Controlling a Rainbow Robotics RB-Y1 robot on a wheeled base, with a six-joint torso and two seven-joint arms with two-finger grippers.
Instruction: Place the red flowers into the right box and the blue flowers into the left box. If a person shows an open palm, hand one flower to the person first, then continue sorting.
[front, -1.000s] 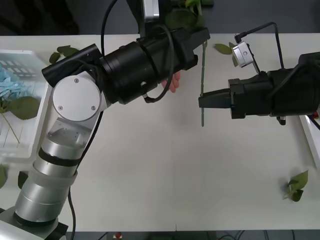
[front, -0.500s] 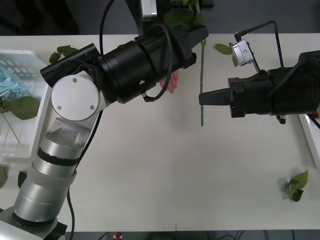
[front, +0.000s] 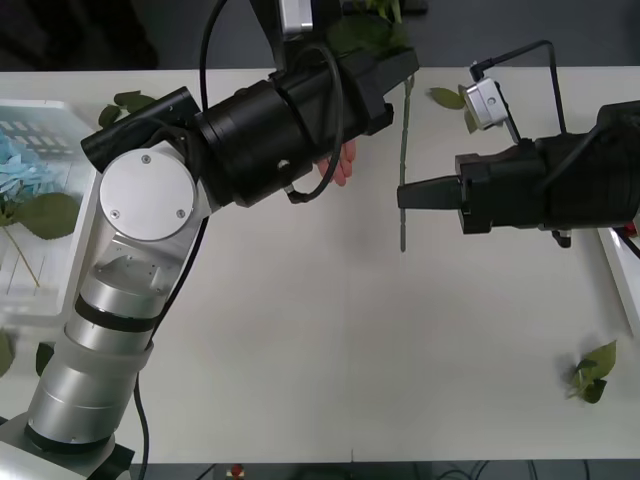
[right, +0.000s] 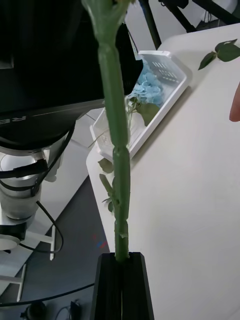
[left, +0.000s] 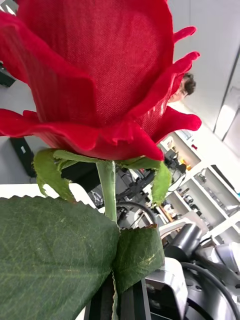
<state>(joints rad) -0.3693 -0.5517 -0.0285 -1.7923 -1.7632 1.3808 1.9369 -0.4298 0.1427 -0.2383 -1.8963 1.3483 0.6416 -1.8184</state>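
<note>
One red rose (left: 95, 75) was held above the bench (front: 330, 340) by both arms, and its long green stem (front: 403, 150) served as the landmark for everything else. The right claw (front: 404, 195) was closed on the lower part of that stem, its black fingers (right: 120, 285) pressed together around it, with a short length of stem left hanging free past them. The left claw (front: 405, 68) was at the stem's upper end, near the far edge of the bench; from its wrist camera the bloom and two large leaves (left: 55, 255) were seen close up, and its black fingers (left: 125, 300) were closed on the stem below the leaves. To the left of the stem, just past the left arm's forearm, a person's fingertips (front: 345, 165) were seen resting over the bench. Far to the left of the stem lay the one slatted white crate (front: 40, 120), with a pale blue flower cluster (front: 18, 170) and a green leaf inside it. Far to the right of the stem, a strip of the shallow white tray's rim (front: 620, 275) was seen at the bench edge. Four loose leaf sprigs were counted on the bench: one (front: 130, 100) near the crate, one (front: 447, 96) just right of the stem's top, one (front: 595, 370) well to the stem's lower right, and one (front: 8, 352) at the near left edge.
</note>
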